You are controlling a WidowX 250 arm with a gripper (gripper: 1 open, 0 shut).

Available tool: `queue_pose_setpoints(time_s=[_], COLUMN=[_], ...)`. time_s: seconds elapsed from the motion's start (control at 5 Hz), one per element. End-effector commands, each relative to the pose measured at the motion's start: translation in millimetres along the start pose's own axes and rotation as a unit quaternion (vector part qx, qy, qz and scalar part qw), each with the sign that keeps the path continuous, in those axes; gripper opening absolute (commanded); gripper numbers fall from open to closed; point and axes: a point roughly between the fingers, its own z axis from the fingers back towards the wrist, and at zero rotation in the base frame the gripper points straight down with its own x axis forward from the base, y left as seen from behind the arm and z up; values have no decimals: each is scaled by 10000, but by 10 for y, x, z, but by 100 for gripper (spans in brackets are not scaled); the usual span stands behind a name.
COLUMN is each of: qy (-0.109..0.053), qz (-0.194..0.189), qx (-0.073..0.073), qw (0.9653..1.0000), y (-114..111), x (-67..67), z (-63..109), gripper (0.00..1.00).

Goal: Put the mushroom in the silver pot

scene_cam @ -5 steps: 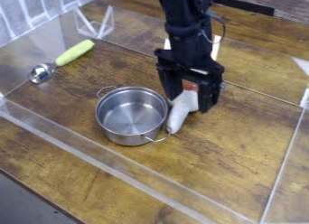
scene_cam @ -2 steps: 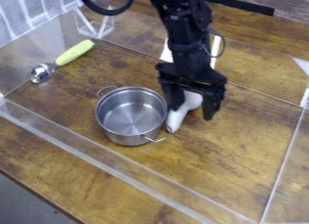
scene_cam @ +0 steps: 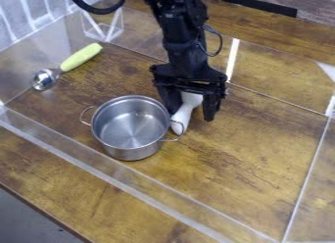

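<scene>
The mushroom lies on the wooden table with its white stem showing, right beside the silver pot, touching or nearly touching the pot's right rim. Its cap is hidden by the gripper. My gripper points steeply down over the mushroom. It is open, with one dark finger on the left and the other on the right of the stem, straddling it. The pot stands upright and nothing shows inside it.
A metal scoop with a yellow-green elongated handle lies at the back left, with its small round head nearer the front. Low clear acrylic walls ring the wooden table.
The gripper has moved left and lower and turned about its own axis, staying open around the mushroom. The mushroom and the pot both sit further left than before.
</scene>
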Motion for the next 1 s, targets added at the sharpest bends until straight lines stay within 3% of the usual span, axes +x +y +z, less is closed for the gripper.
queue_pose_setpoints(time_s=[0.0,0.6,0.8], qy=[-247,-208,-125], qz=[49,-13,304], qx=[-106,-267,-116], qw=[9996,9994,9994], y=[4,-394,-398], x=[79,25,177], z=[168,365,261], gripper=[100,100,100])
